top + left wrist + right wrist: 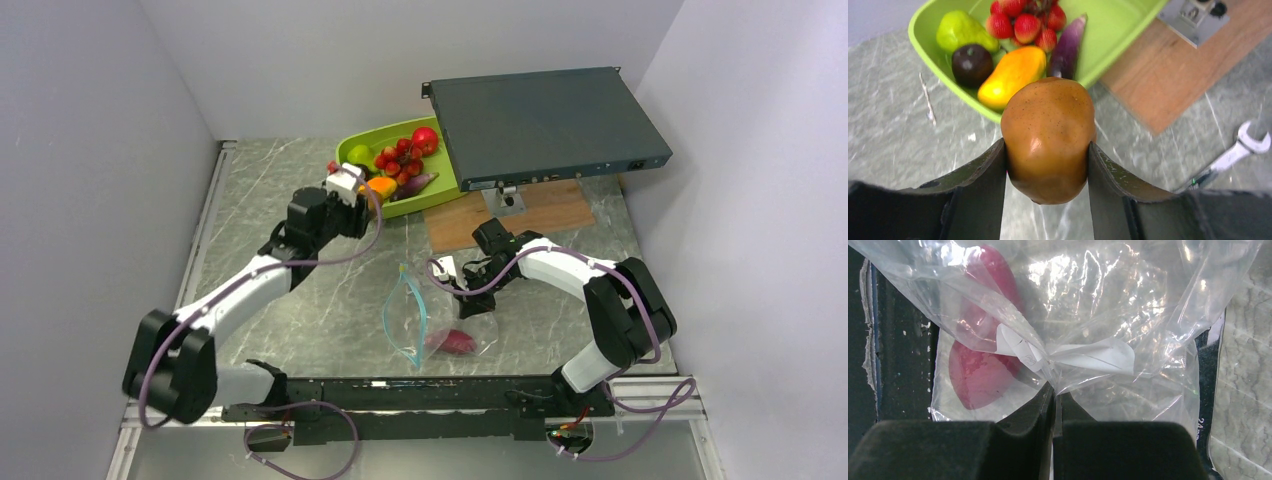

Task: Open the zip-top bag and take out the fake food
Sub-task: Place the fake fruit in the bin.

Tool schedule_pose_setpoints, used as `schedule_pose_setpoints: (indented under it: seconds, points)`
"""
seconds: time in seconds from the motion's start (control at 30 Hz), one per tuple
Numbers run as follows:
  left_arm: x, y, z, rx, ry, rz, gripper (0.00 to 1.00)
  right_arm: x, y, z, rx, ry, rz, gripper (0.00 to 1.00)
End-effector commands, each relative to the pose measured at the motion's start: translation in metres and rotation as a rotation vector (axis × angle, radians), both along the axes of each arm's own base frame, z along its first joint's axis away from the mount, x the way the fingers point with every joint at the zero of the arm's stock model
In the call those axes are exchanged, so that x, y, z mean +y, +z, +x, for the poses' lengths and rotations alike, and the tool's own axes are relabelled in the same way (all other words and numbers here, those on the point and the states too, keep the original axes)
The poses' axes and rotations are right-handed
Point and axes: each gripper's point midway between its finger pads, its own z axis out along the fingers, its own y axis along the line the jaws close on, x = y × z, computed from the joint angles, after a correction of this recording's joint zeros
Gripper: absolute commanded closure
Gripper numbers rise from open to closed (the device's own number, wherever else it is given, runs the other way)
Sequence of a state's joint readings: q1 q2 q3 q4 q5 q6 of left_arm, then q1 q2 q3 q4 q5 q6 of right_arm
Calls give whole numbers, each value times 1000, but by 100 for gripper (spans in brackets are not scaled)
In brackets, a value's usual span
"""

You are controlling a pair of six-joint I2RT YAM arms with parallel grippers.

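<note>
The zip-top bag (420,315) lies on the table in front of the arm bases, its blue-edged mouth standing open toward the left. Inside it rests a red piece of fake food (452,342), also showing in the right wrist view as red fake food (980,375) behind the plastic. My right gripper (1054,387) is shut on a bunched fold of the bag (1108,300). My left gripper (1048,144) is shut on an orange-brown fruit (1048,135), held just in front of the tray's near rim. In the top view the left gripper (372,190) is at the tray's edge.
The lime-green tray (1118,30) holds a green pear (960,30), dark plum (971,64), mango (1010,75), red strawberries (1025,22) and eggplant (1068,45). A wooden board (520,215) carries a stand with a flat grey box (545,120). A wrench (1233,155) lies beside it.
</note>
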State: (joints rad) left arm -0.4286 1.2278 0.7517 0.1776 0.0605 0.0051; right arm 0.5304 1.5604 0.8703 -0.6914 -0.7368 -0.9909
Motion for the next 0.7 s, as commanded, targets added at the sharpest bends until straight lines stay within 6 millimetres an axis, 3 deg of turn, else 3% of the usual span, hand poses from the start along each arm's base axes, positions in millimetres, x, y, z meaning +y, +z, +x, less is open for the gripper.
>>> schedule_pose_setpoints:
  seconds: [0.0, 0.23, 0.47, 0.67]
  points:
    - [-15, 51, 49, -102, -5, -133, 100, 5, 10, 2, -42, 30, 30, 94]
    - [-19, 42, 100, -40, 2, -112, 96, 6, 9, 1, -43, 39, 24, 94]
    - [-21, 19, 129, 35, 7, -83, 86, 6, 7, 0, -40, 40, 17, 94]
    - [-18, -2, 140, 94, 22, -68, 73, 6, 5, 1, -38, 41, 13, 94]
